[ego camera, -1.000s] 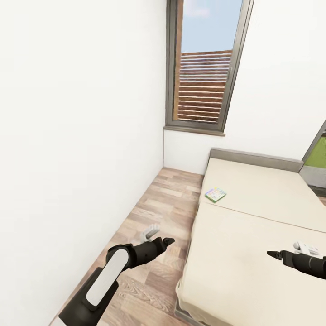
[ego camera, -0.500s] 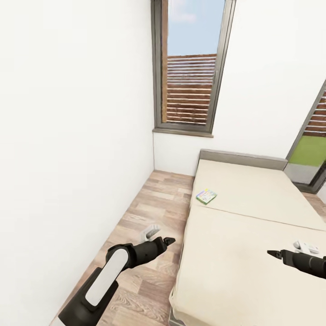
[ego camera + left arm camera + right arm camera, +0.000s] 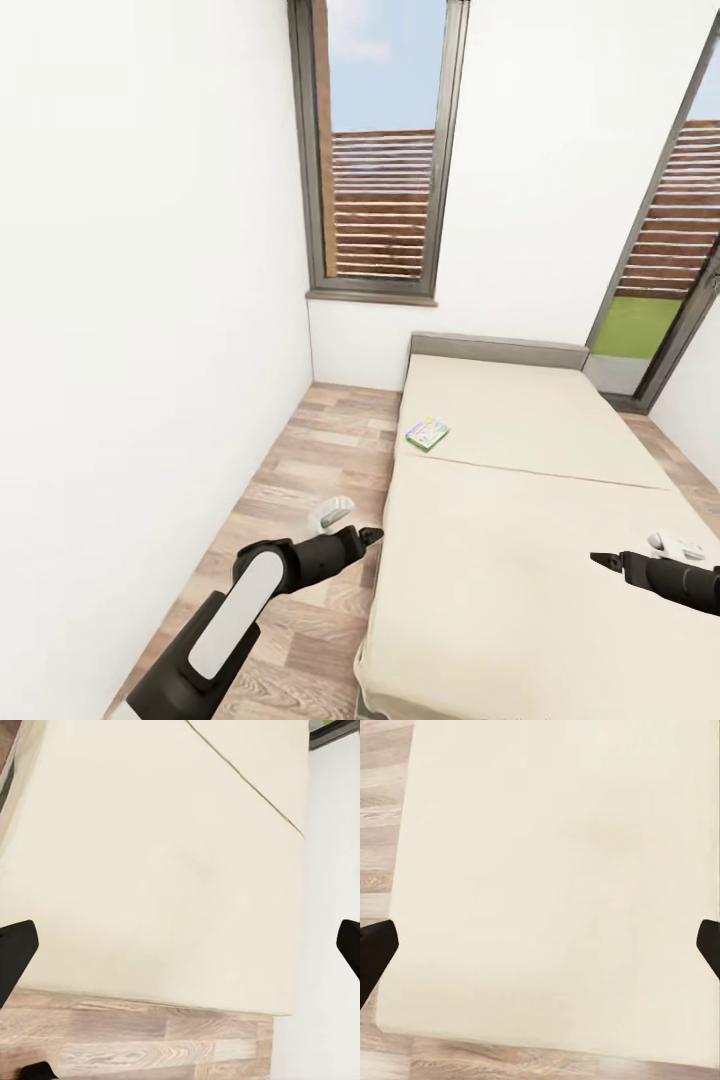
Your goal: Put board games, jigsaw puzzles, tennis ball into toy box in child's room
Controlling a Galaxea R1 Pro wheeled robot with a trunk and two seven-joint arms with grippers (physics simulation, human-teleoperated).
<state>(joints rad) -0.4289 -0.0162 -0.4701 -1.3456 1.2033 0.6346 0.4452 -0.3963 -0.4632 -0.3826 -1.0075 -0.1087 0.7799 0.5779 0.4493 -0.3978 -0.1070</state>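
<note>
One board game point(image 3: 427, 433), a small flat green and white box, lies on the cream bed point(image 3: 520, 500) near its left edge, about halfway along. My left gripper point(image 3: 366, 538) hovers over the wooden floor beside the bed's left side, well short of the game. In the left wrist view its fingertips point(image 3: 16, 949) stand far apart, open and empty, over the mattress. My right gripper point(image 3: 604, 561) hangs above the bed's near right part. It is open too, its dark fingertips point(image 3: 375, 945) spread wide over bare mattress.
A white wall point(image 3: 140, 330) runs close along the left, leaving a narrow strip of wooden floor point(image 3: 300, 480) between it and the bed. A tall window point(image 3: 380, 160) is behind the grey headboard point(image 3: 497, 349). A glass door point(image 3: 660, 300) stands at the right.
The whole picture has shifted left as the camera turned right, bringing more of the glass door into view. Both arms keep the same pose. The board game lies where it was on the bed.
</note>
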